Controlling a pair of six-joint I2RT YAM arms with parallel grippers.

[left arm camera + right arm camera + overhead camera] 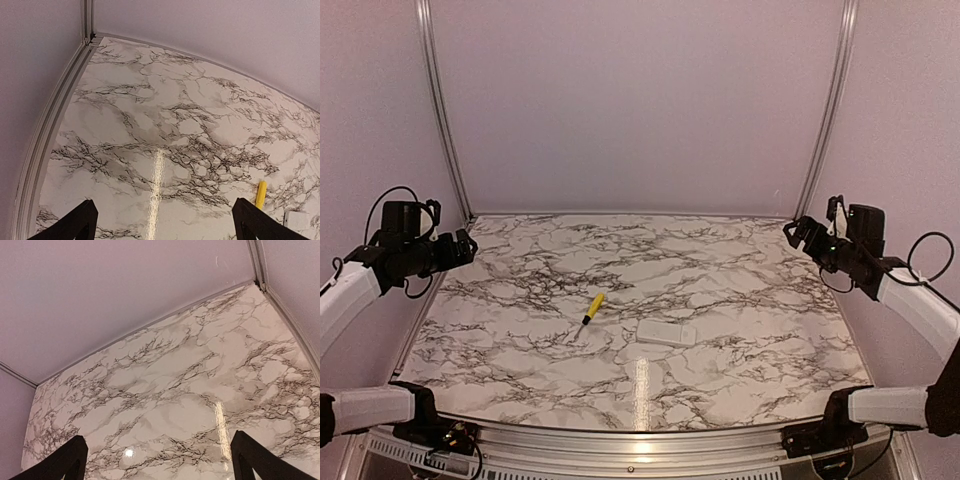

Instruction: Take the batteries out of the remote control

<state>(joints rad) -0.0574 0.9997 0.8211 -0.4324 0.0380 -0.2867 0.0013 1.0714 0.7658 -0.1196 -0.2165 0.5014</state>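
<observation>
The white remote control (666,333) lies flat on the marble table (750,270), right of centre; a corner of it shows at the lower right of the left wrist view (300,220). No batteries are visible. My left gripper (466,246) is raised at the far left edge, open and empty, with its dark fingertips (75,222) wide apart. My right gripper (793,233) is raised at the far right edge, open and empty, with its fingertips (255,455) wide apart. Both are far from the remote.
A yellow-handled screwdriver (591,309) lies just left of the remote, tip toward the near side; its handle shows in the left wrist view (260,194). Pale walls and metal corner posts (440,110) enclose the table on three sides.
</observation>
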